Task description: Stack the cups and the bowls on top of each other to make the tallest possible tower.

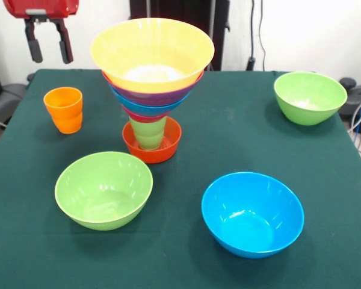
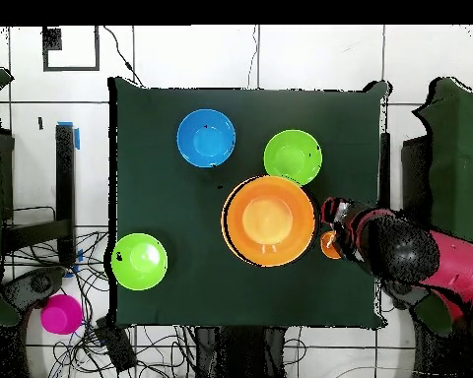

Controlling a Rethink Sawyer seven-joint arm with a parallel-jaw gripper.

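One cup loose: orange cup [image 1: 64, 109], upright, just below the gripper [image 1: 48, 43].
Gripper: fingers apart, holding nothing.
Tower [image 1: 151, 84]: beside.

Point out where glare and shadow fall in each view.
Front view: white glare washes out the inside of the large yellow-orange plastic bowl topping the tower; soft shadows lie under the glossy blue bowl. Overhead view: that top bowl shows a pale centre.

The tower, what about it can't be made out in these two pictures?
- Overhead view: the large orange bowl hides every layer of the tower beneath it.
- Overhead view: the arm partly covers the orange cup.
- Front view: the claw is cut off above by the top edge.
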